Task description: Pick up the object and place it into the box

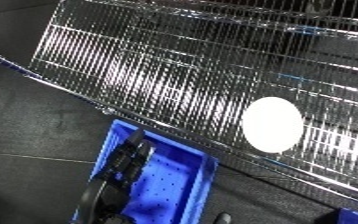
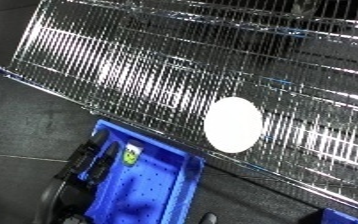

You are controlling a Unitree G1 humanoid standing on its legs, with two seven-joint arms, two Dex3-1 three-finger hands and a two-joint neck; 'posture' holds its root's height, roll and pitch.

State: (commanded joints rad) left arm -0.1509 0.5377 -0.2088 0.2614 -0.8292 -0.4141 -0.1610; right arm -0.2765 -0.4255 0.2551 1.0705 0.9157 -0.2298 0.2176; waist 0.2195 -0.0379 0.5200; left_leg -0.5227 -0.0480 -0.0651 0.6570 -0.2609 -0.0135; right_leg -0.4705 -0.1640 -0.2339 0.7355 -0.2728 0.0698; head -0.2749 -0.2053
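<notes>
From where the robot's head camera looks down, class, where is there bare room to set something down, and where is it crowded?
The wire shelf is bare up and left of the white disc, and again past the disc toward the right edge. The blue bin has open perforated floor along its right side. Its left side is crowded by the robot's own left hand and a small green-and-white item.

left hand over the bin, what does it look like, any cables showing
The left hand shows only as a black, blocky shape with glossy highlights against the blue bin. No white and silver forearm, cable or marking can be made out. In the right eye view a small yellow-green spot sits beside it; what it is cannot be told.
</notes>
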